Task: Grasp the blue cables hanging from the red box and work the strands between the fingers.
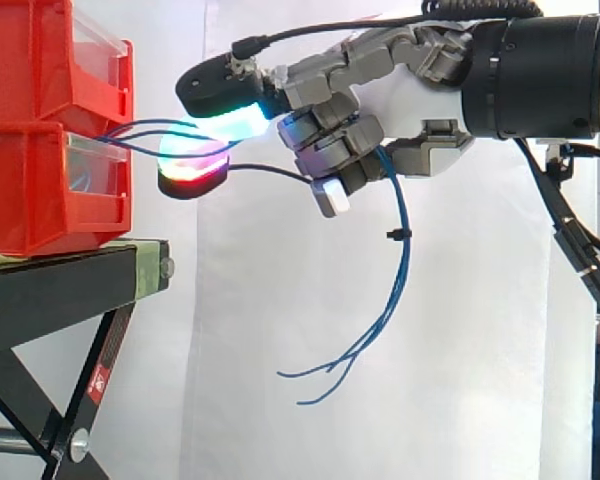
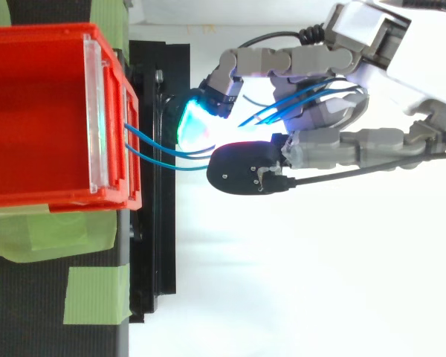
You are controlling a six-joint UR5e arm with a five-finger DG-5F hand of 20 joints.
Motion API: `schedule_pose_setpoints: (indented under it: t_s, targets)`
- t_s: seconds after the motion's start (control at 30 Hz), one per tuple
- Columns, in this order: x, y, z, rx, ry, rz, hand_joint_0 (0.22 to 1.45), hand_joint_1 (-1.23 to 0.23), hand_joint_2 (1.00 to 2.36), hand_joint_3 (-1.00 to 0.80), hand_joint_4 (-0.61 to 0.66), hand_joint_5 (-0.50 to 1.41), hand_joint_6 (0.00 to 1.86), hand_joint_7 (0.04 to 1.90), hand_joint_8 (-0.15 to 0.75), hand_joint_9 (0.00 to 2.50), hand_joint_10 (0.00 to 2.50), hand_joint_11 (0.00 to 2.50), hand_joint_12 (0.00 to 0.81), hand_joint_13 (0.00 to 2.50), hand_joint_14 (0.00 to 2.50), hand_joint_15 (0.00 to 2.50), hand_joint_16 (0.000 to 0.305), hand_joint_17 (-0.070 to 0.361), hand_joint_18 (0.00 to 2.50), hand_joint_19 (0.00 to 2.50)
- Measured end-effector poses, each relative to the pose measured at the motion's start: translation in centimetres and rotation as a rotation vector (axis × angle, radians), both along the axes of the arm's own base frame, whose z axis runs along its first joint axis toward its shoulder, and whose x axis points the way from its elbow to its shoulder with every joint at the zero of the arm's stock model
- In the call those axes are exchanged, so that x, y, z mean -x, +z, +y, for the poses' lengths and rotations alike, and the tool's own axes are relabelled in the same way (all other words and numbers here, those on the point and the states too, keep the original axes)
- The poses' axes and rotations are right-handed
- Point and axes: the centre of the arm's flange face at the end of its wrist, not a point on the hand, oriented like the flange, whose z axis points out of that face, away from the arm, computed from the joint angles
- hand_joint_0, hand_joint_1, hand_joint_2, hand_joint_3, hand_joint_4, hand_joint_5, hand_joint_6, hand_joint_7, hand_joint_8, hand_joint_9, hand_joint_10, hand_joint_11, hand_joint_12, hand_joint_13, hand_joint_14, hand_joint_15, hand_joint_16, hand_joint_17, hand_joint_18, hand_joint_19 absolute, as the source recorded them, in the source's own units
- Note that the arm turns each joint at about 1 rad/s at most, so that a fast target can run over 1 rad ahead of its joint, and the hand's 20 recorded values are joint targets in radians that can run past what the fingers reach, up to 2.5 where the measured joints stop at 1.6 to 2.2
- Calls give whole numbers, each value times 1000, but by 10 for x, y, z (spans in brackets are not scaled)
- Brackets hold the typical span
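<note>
The hand (image 1: pixel 405 100) is clamped on the cables (image 1: pixel 404 250). Its fingers are curled round the bundle where it crosses the palm. Further forward, two glowing pads (image 1: pixel 235 125), one cyan and the other red below it, close on the strands from above and below. This double hold looks deliberate. The curled fingers appear to anchor the bundle, so the pads can roll and separate single strands without the whole lot sliding out.

Below the hand the cables drop in a loose curve. A small black tie (image 1: pixel 392 235) gathers them just under the curled fingers. Lower down they splay into separate thin ends that sweep forward and hang free, touching nothing. They are thin, bright blue and springy-looking, and hold their bend rather than falling limp.

Ahead of the pads, three strands bridge the gap to the box (image 1: pixel 40 200), bowed slightly and not pulled tight. In the top view they fan apart as they near its front. That slack suggests the hand has room to work them without dragging on the box.

A second box (image 1: pixel 30 60) sits on top of the first. Both rest on the stand (image 1: pixel 50 300), which has green tape (image 2: pixel 89 294) across its top. Beyond everything hangs the curtain (image 1: pixel 280 440).
</note>
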Motion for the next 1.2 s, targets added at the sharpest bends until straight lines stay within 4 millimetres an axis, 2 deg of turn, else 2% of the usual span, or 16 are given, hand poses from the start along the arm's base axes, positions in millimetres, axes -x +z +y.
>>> schedule_pose_setpoints:
  t_s: [0.03,0.07,0.13,0.27,0.37,0.47,0.5,0.57,0.63,0.73,0.8,0.87,0.93,0.97,1.1,1.2]
  targets:
    - [0,0,0,0,0,1,1186,-693,1008,100,347,586,21,1147,427,717,2500,2468,519,1006,2500,1639,60,134,1381,817]
    - [0,0,0,0,0,2,962,-726,1051,68,420,584,20,1112,427,717,2500,2468,519,1006,2500,1639,60,134,1381,817]
    - [0,0,0,1,0,3,908,-715,1010,-127,443,540,19,1072,427,717,2500,2468,519,1006,2500,1639,60,134,1381,817]
    - [0,-1,-1,1,-1,4,1257,-685,1012,105,332,606,20,1096,427,717,2500,2468,519,1006,2500,1639,60,134,1381,817]
    - [1,-1,-2,1,-3,6,1246,-686,1008,205,307,665,20,1107,427,717,2500,2468,519,1006,2500,1639,60,134,1381,817]
    - [1,-1,-3,2,-4,9,927,-697,1202,8,402,616,20,1046,427,717,2500,2468,519,1006,2500,1639,60,134,1381,817]
    - [1,-1,-3,1,-4,10,865,-703,1168,-53,436,578,18,1038,427,717,2500,2468,519,1006,2500,1639,60,134,1381,817]
    - [1,-1,-3,0,-3,10,918,-705,1002,-123,422,553,20,1062,427,717,2500,2468,519,1006,2500,1639,60,134,1381,817]
    - [1,-1,-3,-1,-3,9,1214,-683,1011,154,306,593,20,1190,427,717,2500,2468,519,1006,2500,1639,60,134,1381,817]
    - [1,-1,-4,-1,-4,10,1293,-679,1011,254,266,674,21,1269,427,717,2500,2468,519,1006,2500,1639,60,134,1381,817]
    - [1,-1,-4,-2,-5,10,1253,-692,1006,283,287,685,21,1232,427,717,2500,2468,519,1006,2500,1639,60,134,1381,817]
    - [1,-1,-4,-2,-6,10,967,-707,1139,124,406,623,20,1099,427,717,2500,2468,519,1006,2500,1639,60,134,1381,817]
    - [1,-2,-4,-1,-6,11,890,-703,1009,17,465,568,19,1009,427,717,2500,2468,519,1006,2500,1639,60,134,1381,817]
    - [1,-2,-4,-1,-6,11,900,-707,1004,-24,460,559,18,1009,427,717,2500,2468,519,1006,2500,1639,60,134,1381,817]
    - [2,-2,-4,-1,-5,12,1265,-696,1014,149,307,644,20,1165,427,717,2500,2468,519,1006,2500,1639,60,134,1381,817]
    - [2,-2,-4,-2,-5,12,1245,-704,1009,227,278,728,21,1291,427,717,2500,2468,519,1006,2500,1639,60,134,1381,817]
